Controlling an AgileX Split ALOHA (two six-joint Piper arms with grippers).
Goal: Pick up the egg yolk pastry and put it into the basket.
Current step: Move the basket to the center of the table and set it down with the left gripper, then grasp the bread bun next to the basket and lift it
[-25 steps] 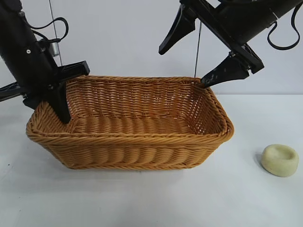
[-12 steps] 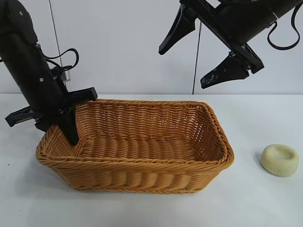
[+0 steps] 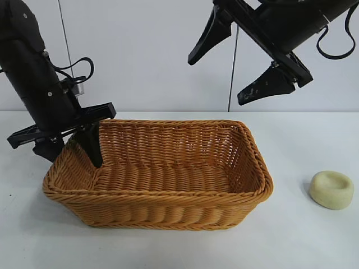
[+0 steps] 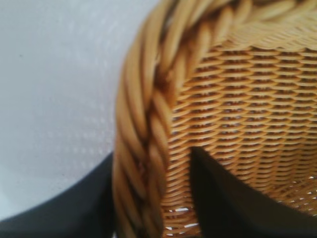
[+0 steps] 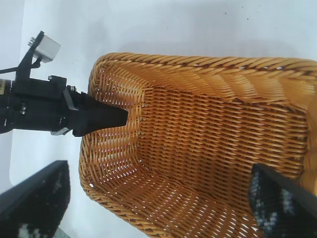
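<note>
The egg yolk pastry (image 3: 331, 190) sat on the white table (image 3: 303, 246) near its right edge, well apart from the basket (image 3: 159, 174) and untouched. The basket stood mid-table, holding nothing but the inner finger of the left gripper.

The left gripper (image 3: 72, 147) was at the basket's left end wall, one finger inside and one outside. In the left wrist view the braided rim (image 4: 148, 144) ran between the two dark fingers with a gap on the inner side, so the jaws stood spread and did not clamp the wicker. The right gripper (image 3: 233, 61) hung above the basket's right rear corner, jaws wide, carrying nothing.

Judgement: the pastry looked light, matte and probably crumbly or soft, so a hard pinch could dent it. Its surface did not look slippery. Best hold: across the round side wall, fingers low near the table, avoiding the dimpled top. The right gripper was the nearer one for this.
</note>
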